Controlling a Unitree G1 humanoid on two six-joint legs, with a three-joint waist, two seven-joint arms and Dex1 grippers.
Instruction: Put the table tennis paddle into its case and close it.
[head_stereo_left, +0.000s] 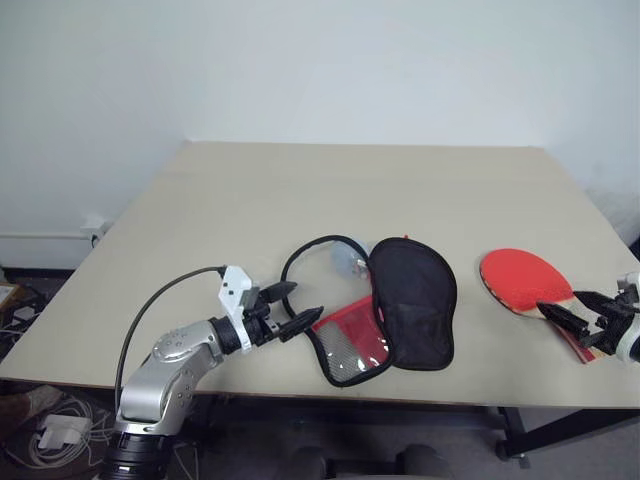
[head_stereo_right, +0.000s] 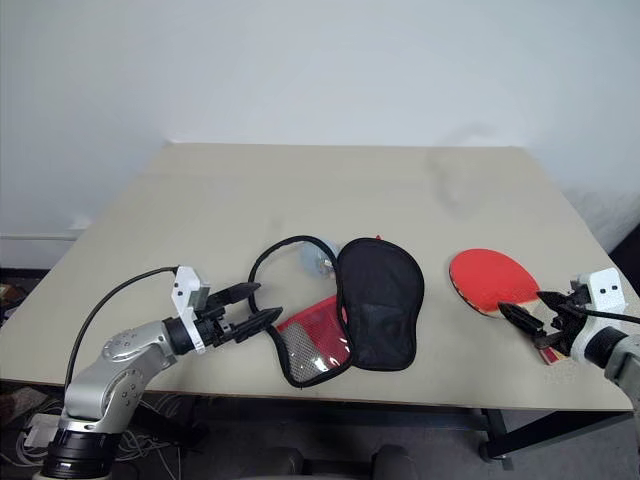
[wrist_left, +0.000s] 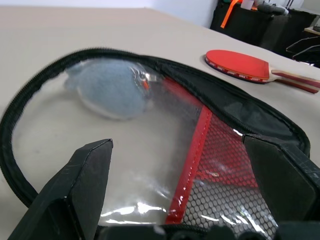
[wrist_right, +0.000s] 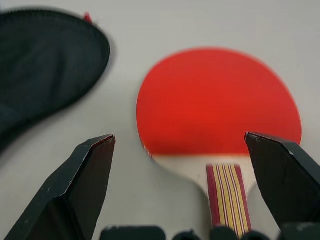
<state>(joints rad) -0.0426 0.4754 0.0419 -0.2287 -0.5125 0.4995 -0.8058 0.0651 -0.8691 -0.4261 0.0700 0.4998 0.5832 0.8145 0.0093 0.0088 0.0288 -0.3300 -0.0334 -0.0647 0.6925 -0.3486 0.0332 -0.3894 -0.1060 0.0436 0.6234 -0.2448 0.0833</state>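
Right gripper (head_stereo_right: 535, 315), jaws wide and empty, straddles the stiff, bright red rubber-faced paddle's (head_stereo_left: 522, 279) striped wooden handle (wrist_right: 226, 194), the likeliest hold; left gripper (head_stereo_left: 292, 308) gapes at the floppy red-and-black zip case (head_stereo_left: 395, 305).

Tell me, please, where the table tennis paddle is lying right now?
The table tennis paddle lies flat on the table, on the robot's right side, apart from the opened case, with its handle pointing toward the open right gripper.

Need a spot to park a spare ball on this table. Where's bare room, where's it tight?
Free: the whole far half of the table behind the case and the table tennis paddle; also the strip between those two. Tight: the near edge, where the open left claw sits at the case and the open right claw over the paddle's handle.
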